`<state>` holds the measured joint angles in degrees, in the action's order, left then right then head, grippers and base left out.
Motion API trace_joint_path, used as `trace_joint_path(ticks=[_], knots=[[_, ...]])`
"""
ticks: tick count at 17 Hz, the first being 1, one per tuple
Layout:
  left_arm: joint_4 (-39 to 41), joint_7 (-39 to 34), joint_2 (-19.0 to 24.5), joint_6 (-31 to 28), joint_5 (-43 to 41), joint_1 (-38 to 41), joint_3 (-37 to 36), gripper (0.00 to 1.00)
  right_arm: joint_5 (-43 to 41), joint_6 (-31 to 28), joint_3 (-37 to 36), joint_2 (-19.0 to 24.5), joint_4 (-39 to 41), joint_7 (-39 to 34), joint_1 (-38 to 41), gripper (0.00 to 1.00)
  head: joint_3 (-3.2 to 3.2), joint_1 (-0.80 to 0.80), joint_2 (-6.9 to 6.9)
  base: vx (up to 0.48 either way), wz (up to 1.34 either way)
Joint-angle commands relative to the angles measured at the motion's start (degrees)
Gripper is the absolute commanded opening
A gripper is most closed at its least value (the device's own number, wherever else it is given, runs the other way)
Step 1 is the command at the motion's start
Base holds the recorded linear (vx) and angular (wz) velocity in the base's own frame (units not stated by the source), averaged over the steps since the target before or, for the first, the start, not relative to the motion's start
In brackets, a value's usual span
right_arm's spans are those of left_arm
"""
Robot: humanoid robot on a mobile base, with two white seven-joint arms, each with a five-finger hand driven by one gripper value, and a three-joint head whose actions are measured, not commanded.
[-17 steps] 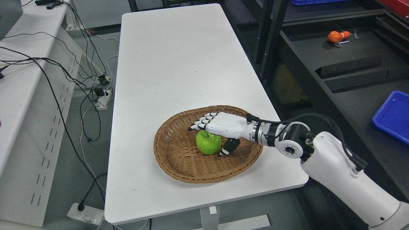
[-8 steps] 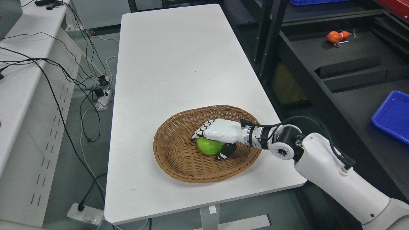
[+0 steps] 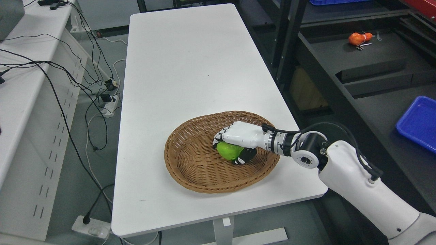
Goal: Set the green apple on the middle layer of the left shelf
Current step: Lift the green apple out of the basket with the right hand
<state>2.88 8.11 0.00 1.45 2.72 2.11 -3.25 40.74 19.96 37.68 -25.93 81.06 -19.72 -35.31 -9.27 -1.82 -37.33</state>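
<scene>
our right hand (image 3: 238,141) was wrapped around the green apple (image 3: 229,150). the fingers (image 3: 220,136) curled over the top and far side of it, and the thumb (image 3: 246,156) pressed in from the near side. so the hand was gripping the apple. we could not see our left hand at all.

the apple was low inside the woven basket (image 3: 190,166), near the middle. we could not tell if it was touching the basket floor or was just off it. the basket sat on the white table (image 3: 190,61), close to the near right corner.

we think the grab was about done and the lift came next. the apple had not got to any shelf yet. a dark shelf rack (image 3: 340,88) stood to the right of the table. we could not see a left shelf from here.

some things could have gone wrong. the apple is round and smooth, so it could have slid out if the grip was loose. most of it was hidden under the hand, so we could not tell how deep the hold was. if it dropped, it could have rolled around in the basket. the thumb was very close to the wicker, so it could have snagged and dragged the basket toward the table edge.
</scene>
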Motion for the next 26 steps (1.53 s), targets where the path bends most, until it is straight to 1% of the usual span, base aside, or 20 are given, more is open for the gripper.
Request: trace_joint_path(ticks=[1,2,3,5,6,7,9,10,14,16,20,26], knots=[[0.02,-0.02,1.0,-0.04,0.0,0.0,0.0,1.0,0.66,-9.28,-17.97,-0.53,5.05,11.5,5.24,0.0,0.0,0.0,0.0,-0.017,-0.02],[0.02,-0.02,1.0,-0.04,0.0,0.0,0.0,1.0,0.57,-11.15,-19.74,-0.62,6.81,15.46,6.91,0.0,0.0,0.0,0.0,0.0,0.0],[0.02,-0.02,1.0,-0.04,0.0,0.0,0.0,1.0,0.57,-12.21,-23.06,-0.36,8.57,20.72,9.71,0.0,0.0,0.0,0.0,0.0,0.0],[0.02,-0.02,1.0,-0.04,0.0,0.0,0.0,1.0,0.39,-12.31,-28.6,0.95,11.03,27.07,14.46,0.0,0.0,0.0,0.0,-0.019,0.0],[0.02,-0.02,1.0,-0.04,0.0,0.0,0.0,1.0,0.39,-12.4,-31.15,2.36,12.26,29.02,16.57,0.0,0.0,0.0,0.0,-0.007,-0.01],[0.02,-0.02,1.0,-0.04,0.0,0.0,0.0,1.0,0.39,-12.4,-35.01,4.72,14.1,30.43,19.38,0.0,0.0,0.0,0.0,-0.007,-0.01],[-0.07,-0.02,1.0,-0.04,0.0,0.0,0.0,1.0,0.31,-12.22,-39.77,8.68,16.83,30.53,22.82,0.0,0.0,0.0,0.0,-0.02,0.01],[0.02,-0.02,1.0,-0.04,0.0,0.0,0.0,1.0,0.22,-11.96,-40.84,10.09,16.93,30.62,23.96,0.0,0.0,0.0,0.0,-0.037,0.0],[0.02,-0.02,1.0,-0.04,0.0,0.0,0.0,1.0,0.22,-11.52,-41.55,13.88,16.93,31.32,28.36,0.0,0.0,0.0,0.0,-0.019,-0.01],[0.02,-0.02,1.0,-0.04,0.0,0.0,0.0,1.0,0.13,-10.29,-41.38,15.72,17.02,31.32,30.38,0.0,0.0,0.0,0.0,-0.016,0.01],[0.02,-0.02,1.0,-0.04,0.0,0.0,0.0,1.0,0.13,-9.59,-41.03,15.73,17.02,30.53,32.14,0.0,0.0,0.0,0.0,-0.113,0.02],[0.02,-0.02,1.0,-0.04,0.0,0.0,0.0,1.0,0.13,-9.15,-39.97,15.99,16.93,30.53,36.28,0.0,0.0,0.0,0.0,-0.323,0.01]])
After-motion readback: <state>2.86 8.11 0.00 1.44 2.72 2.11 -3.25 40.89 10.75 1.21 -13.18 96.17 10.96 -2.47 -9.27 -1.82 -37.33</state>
